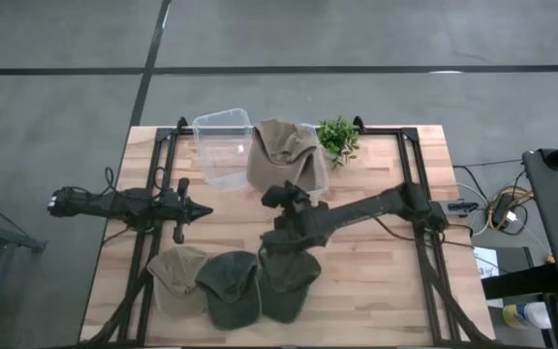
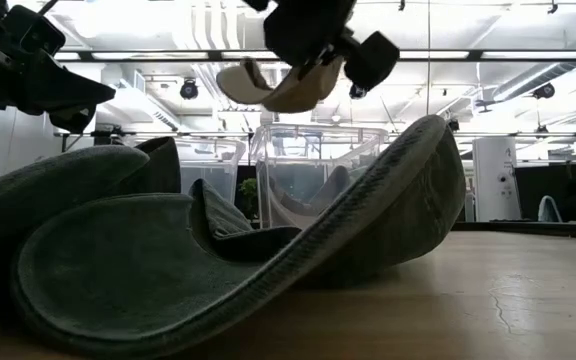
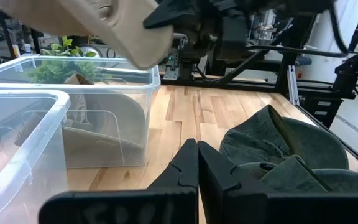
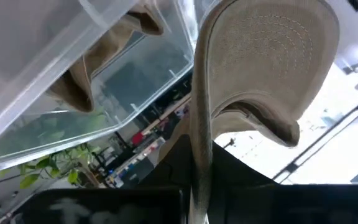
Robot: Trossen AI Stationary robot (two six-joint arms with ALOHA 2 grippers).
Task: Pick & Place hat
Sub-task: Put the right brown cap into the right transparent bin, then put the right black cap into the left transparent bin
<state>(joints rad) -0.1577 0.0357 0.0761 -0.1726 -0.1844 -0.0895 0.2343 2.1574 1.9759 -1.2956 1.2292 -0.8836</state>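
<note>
My right gripper [image 1: 284, 197] is shut on a tan hat [image 1: 279, 155] and holds it in the air over a clear bin [image 1: 316, 176]. The low view shows the hat [image 2: 268, 88] high above the table. Another tan hat [image 3: 86, 127] lies inside that bin. My left gripper [image 3: 197, 167] is shut and empty, hovering at the table's left [image 1: 201, 208]. A tan hat [image 1: 175, 276] and two dark green hats [image 1: 231, 288] [image 1: 289, 276] lie on the table near its near edge. My right gripper pinches the tan hat by its brim [image 4: 201, 140] between the two fingers, with the brim edge-on in the gap. The fingers come from the table's near side, pointing toward the far edge. The hat is lifted clear, its crown [image 1: 277, 145] out beyond the fingers above the bin.
A second clear bin [image 1: 223, 145] stands left of the first and holds nothing that I can see. A small green plant [image 1: 338, 136] sits at the far edge, right of the bins. Bare wood lies on the table's right half [image 1: 386, 271].
</note>
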